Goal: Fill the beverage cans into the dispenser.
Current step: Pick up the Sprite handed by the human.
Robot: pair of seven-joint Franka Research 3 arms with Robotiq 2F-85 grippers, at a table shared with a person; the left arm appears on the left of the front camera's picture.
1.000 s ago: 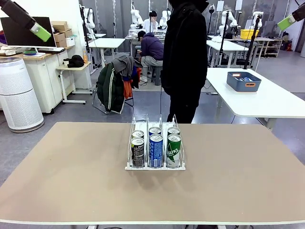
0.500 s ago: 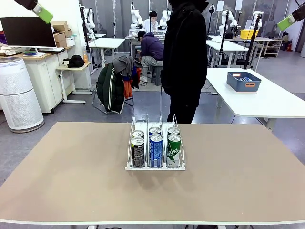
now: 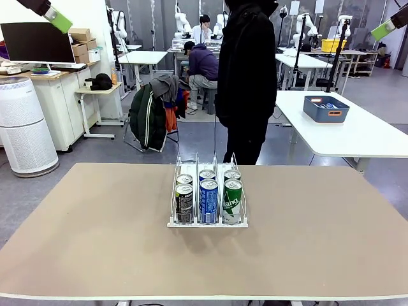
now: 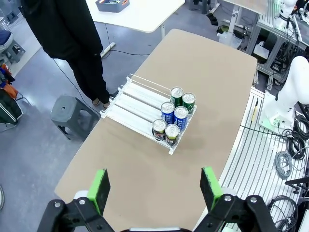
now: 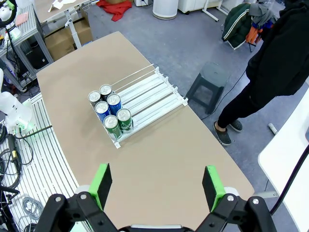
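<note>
Since 1 s ago the left gripper (image 4: 154, 188) has climbed into the front view's upper-left corner. 6 cans (image 3: 208, 194) fill the near end of the dispenser (image 3: 197, 163), 2 per lane, probably slid forward, mid-frame on the table (image 3: 95, 242). The right gripper (image 5: 157, 186) and the left one hang wide, empty, well above.

On my feeds the table (image 3: 95, 248) is a plain tan top with rounded corners and a thin pale edge. The one thing I can see sitting directly on it is the white dispenser (image 4: 137, 105), about mid-width, with its lanes running from my side toward the far side. Its back end is near the far edge, and the cans (image 3: 208, 201) in it are bunched at the end nearest me.
</note>
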